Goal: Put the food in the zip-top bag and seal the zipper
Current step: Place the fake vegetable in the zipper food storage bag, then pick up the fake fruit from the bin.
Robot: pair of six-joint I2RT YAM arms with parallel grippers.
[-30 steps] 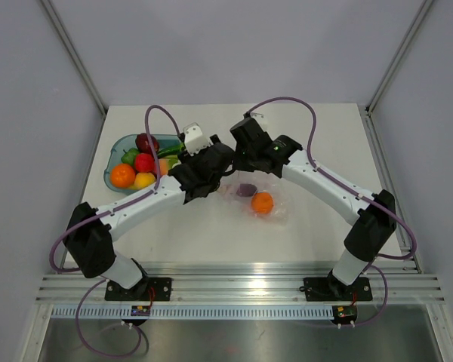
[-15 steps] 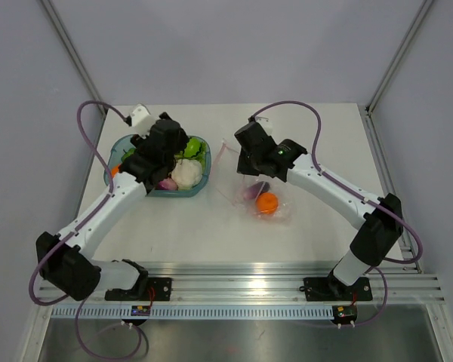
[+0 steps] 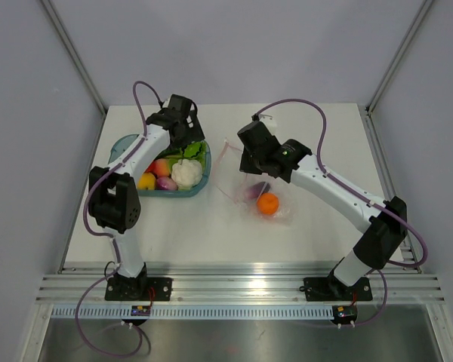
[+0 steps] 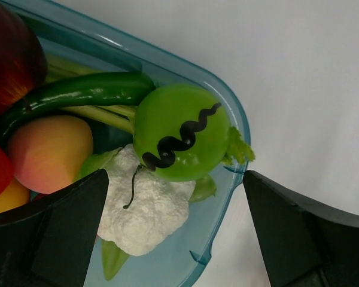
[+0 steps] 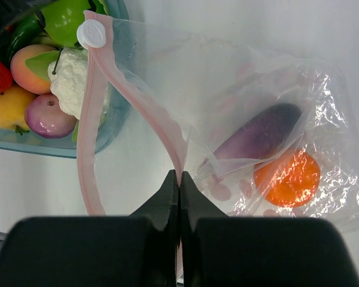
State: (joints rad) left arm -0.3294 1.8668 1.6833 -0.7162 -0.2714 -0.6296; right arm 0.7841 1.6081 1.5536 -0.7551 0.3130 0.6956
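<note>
my left gripper (image 4: 175,179) is spread wide over the teal tray (image 4: 236,119), right above a green ball (image 4: 179,131) and white cauliflower (image 4: 146,209). my right gripper (image 5: 179,178) pinches the pink zipper (image 5: 91,107) of the zip-top bag (image 5: 251,78). an orange ball (image 5: 287,176) and a purple piece (image 5: 257,137) are inside.

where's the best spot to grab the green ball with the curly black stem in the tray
Pinch the green ball across its round middle, coming down from above: it sits on top of the pile, partly over the cauliflower at the tray's corner. Skip the thin stem.
</note>
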